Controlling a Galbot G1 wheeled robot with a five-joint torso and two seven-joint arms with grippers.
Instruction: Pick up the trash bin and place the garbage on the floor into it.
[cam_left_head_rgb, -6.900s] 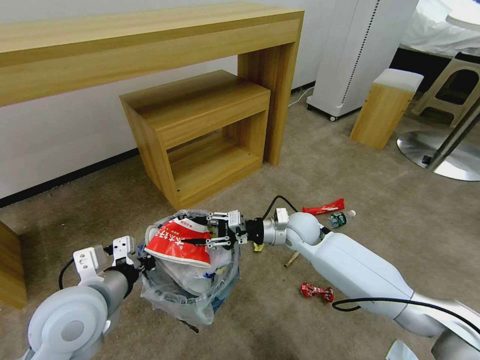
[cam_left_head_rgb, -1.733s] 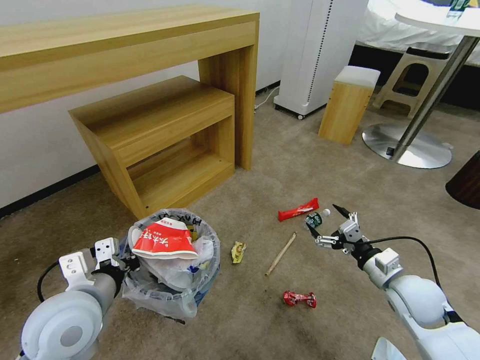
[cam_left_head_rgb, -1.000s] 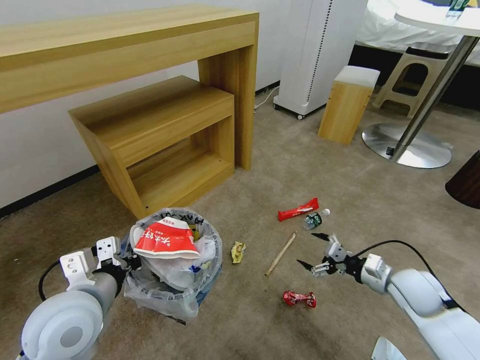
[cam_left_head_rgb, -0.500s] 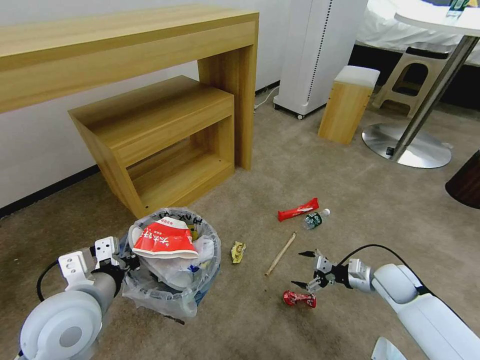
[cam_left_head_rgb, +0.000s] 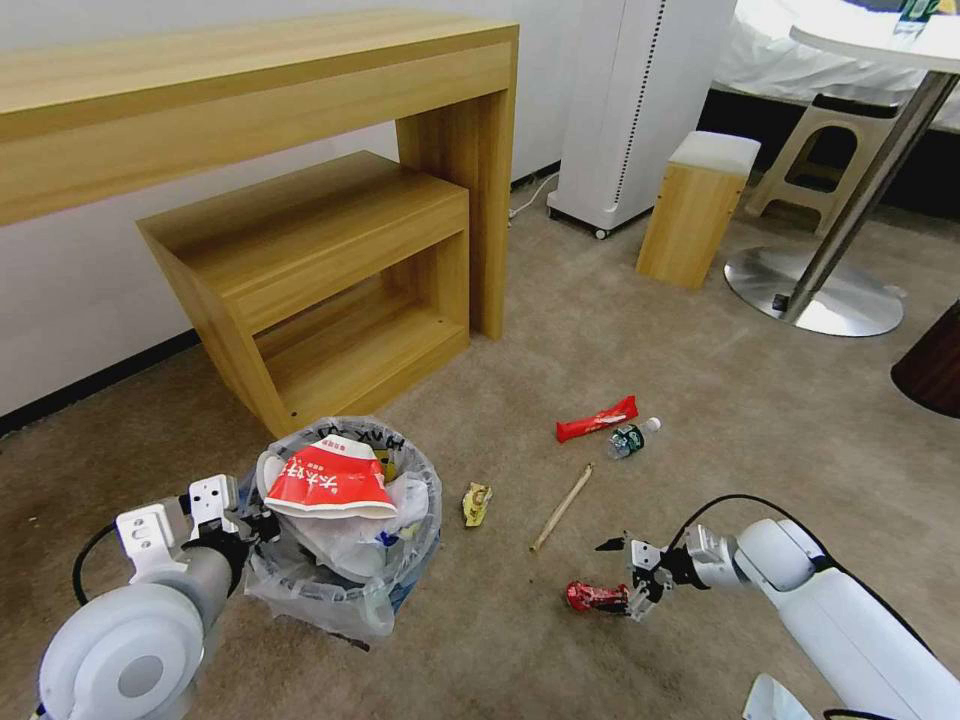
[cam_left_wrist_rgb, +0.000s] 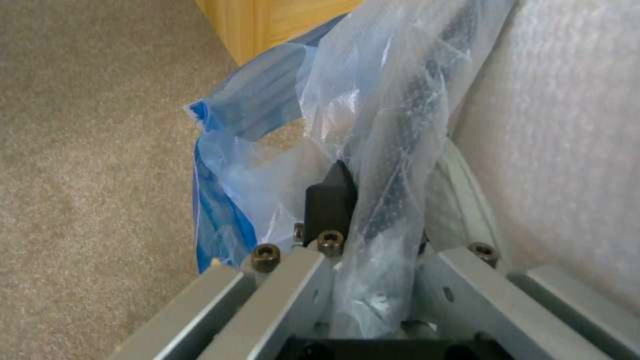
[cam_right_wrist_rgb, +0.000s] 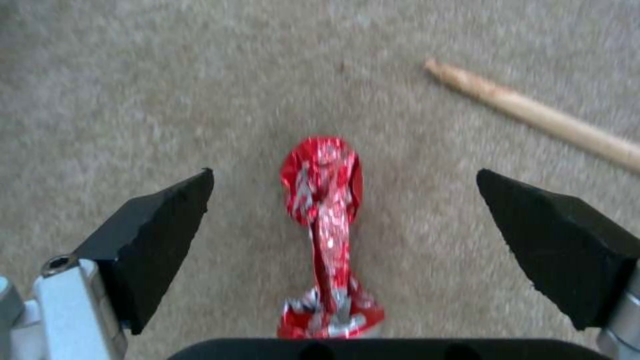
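Observation:
The trash bin (cam_left_head_rgb: 345, 535) is lined with crinkly clear plastic and sits on the beige carpet floor (cam_left_head_rgb: 700, 400), a red-white packet (cam_left_head_rgb: 330, 478) on top. My left gripper (cam_left_head_rgb: 258, 524) is shut on the bin's rim; the left wrist view shows its fingers (cam_left_wrist_rgb: 330, 200) clamped on the plastic bag (cam_left_wrist_rgb: 393, 150). My right gripper (cam_left_head_rgb: 620, 580) is low over the floor and open, its fingers either side of a crumpled red can (cam_left_head_rgb: 596, 597). The right wrist view shows this red can (cam_right_wrist_rgb: 325, 210) between the spread fingers (cam_right_wrist_rgb: 153, 240) of the right gripper (cam_right_wrist_rgb: 343, 175).
More garbage lies nearby: a wooden stick (cam_left_head_rgb: 561, 508), a small yellow wrapper (cam_left_head_rgb: 476, 503), a long red wrapper (cam_left_head_rgb: 597, 419), a small bottle (cam_left_head_rgb: 632, 437). A wooden desk with a low shelf unit (cam_left_head_rgb: 310, 280) stands behind the bin. A wooden stool (cam_left_head_rgb: 697, 205) and a table base (cam_left_head_rgb: 815, 300) stand far right.
My right gripper has left the bin, swung right and dropped from beside the small bottle down to the crumpled red can, opening wider. The left gripper and bin kept still.

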